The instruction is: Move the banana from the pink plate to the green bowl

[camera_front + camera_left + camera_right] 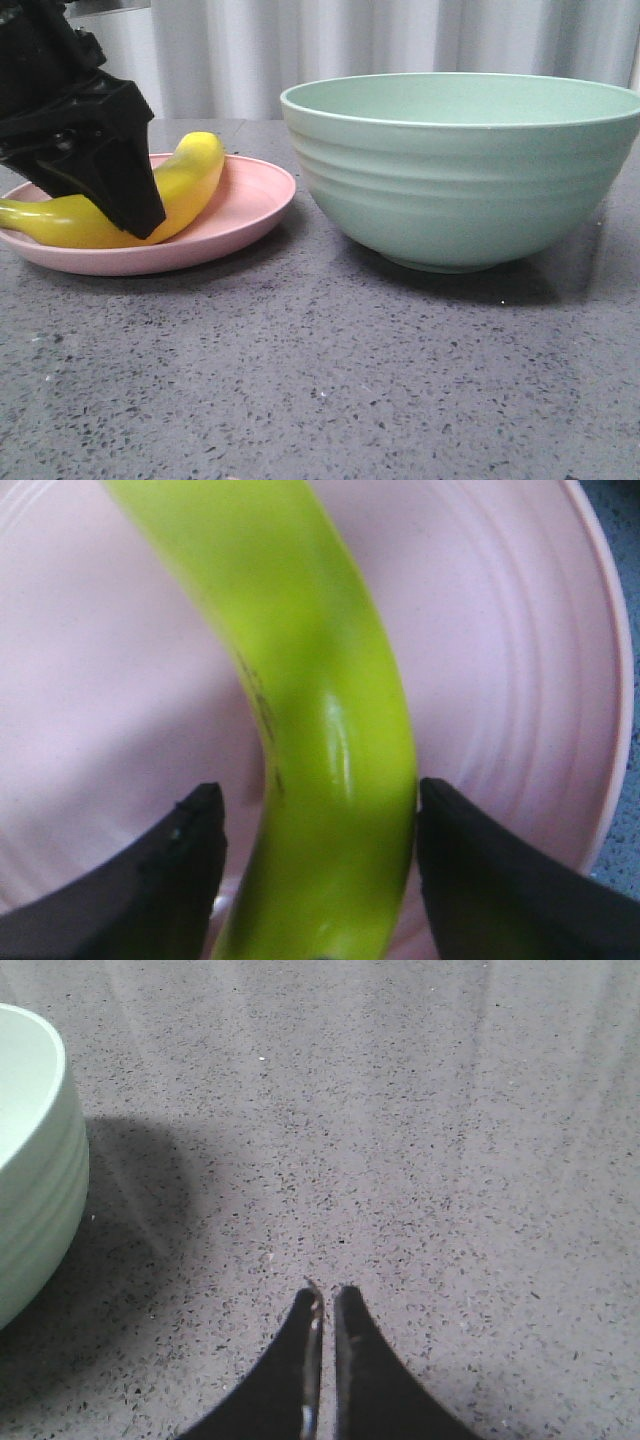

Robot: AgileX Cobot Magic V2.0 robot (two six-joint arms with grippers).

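Front view: banana (190, 180) lay on pink plate (245, 205), L side of grey speckled table (320, 380); my left gripper (120, 195) was down over banana's middle. Green bowl (465, 165) stood upright just R of plate, not touching.

Left wrist view: my left gripper (318, 810) straddled banana (320, 710), fingers apart; one fingertip (450, 830) touched banana's side, the other (185, 845) stood off w/ a gap. Plate (510, 660) beneath.

Right wrist view: my right gripper (323, 1305) hung over bare table (420, 1140), fingers pressed together, nothing btwn. Bowl (35, 1170) off to one side, well apart.
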